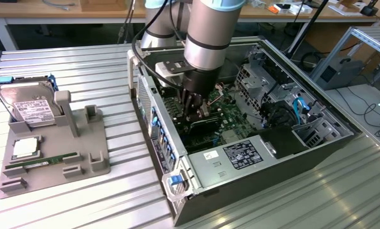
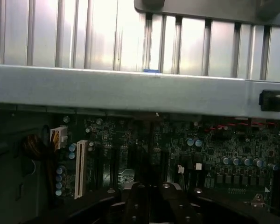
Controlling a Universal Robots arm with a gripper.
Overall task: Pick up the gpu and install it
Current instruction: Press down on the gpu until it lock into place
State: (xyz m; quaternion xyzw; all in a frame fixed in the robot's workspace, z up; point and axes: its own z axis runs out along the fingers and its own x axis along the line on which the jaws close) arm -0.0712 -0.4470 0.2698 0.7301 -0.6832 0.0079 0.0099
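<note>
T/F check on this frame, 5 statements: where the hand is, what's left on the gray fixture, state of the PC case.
1. The hand is down inside the open computer case. True.
2. The hard drive lies inside the case. False: it stands in the gray fixture at the exterior view's left.
3. A memory stick sits on the gray fixture. True.
4. The case's side panel is closed. False: it is off, and the motherboard is exposed.
5. The gpu rests on the gray fixture. False: a dark card sits under the hand, over the motherboard; whether it is seated in its slot cannot be told.
</note>
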